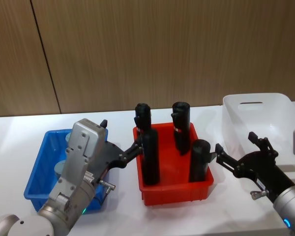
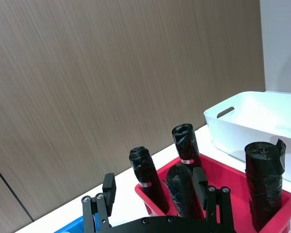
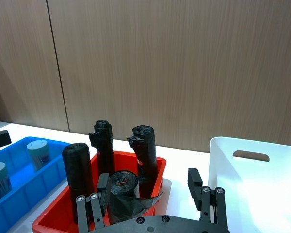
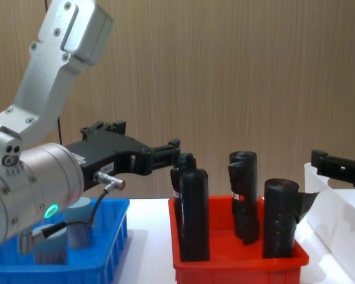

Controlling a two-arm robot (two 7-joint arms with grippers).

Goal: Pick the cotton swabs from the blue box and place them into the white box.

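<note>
The left gripper (image 1: 122,136) hovers above the blue box (image 1: 39,169) at its edge nearest the red bin (image 1: 177,191), fingers spread and empty. 2 tubs of cotton swabs (image 3: 39,151) stand inside that box. The right gripper (image 1: 236,143) hangs released and empty between the red bin's 4 black rolls (image 1: 150,157) and the white box (image 1: 258,113).

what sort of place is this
Most likely a robot test bench: a white table against a wood-panelled wall, a blue box, red bin and white box in a row, and the left end effector and right end effector open beside them.
</note>
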